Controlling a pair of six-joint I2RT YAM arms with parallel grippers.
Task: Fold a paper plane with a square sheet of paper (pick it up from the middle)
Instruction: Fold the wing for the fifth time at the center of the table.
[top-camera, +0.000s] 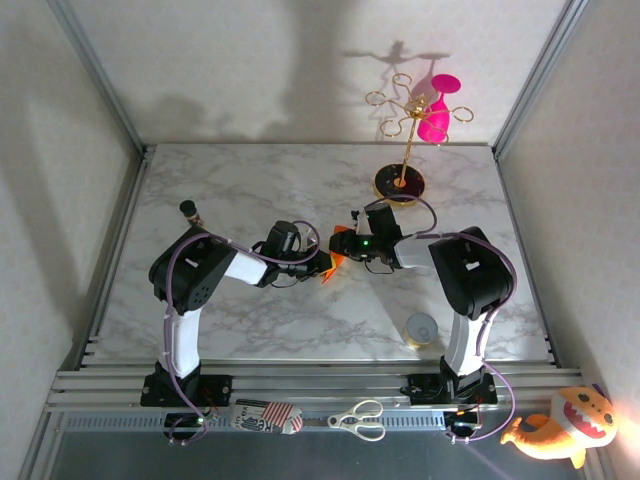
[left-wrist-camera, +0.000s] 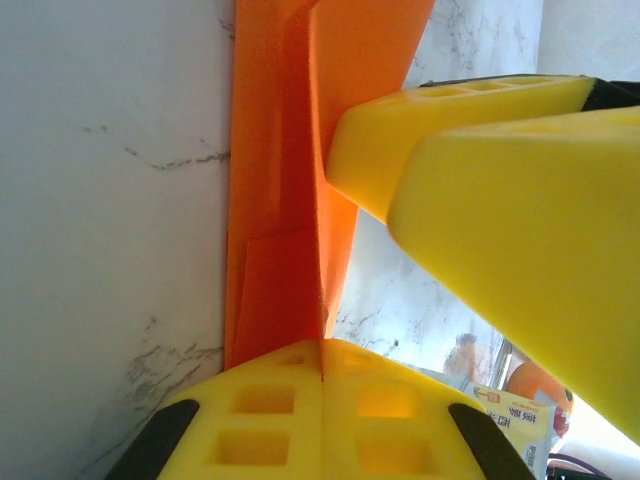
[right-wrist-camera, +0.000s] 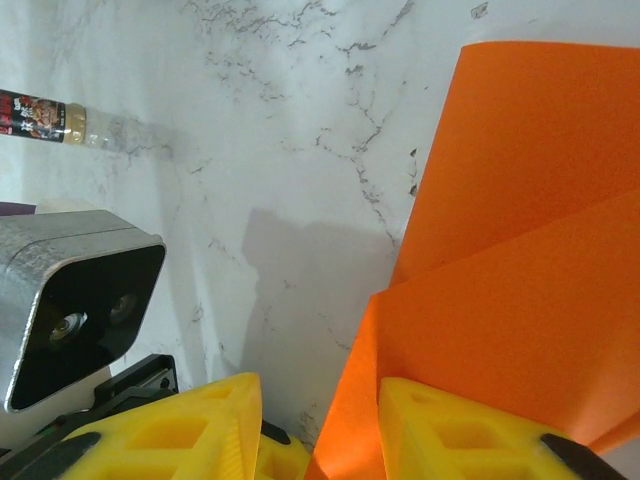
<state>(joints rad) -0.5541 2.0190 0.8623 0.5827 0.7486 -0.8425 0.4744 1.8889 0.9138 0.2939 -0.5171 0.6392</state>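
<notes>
The square sheet of paper, bright orange and folded with lengthwise creases, is held off the marble table between the two arms. My left gripper is shut on its creased edge, and the folded paper runs straight up from the yellow pads. My right gripper is open, with a flap of the paper lying against the inner side of its right finger. The left finger stands apart from it. The right gripper's yellow fingers loom close in the left wrist view. In the top view both grippers, left and right, meet at the paper.
A gold stand with a pink glass rises from a black round base at the back right. A round can with a grey lid stands front right and a small bottle at the left. Scissors and a plush toy lie beyond the front edge.
</notes>
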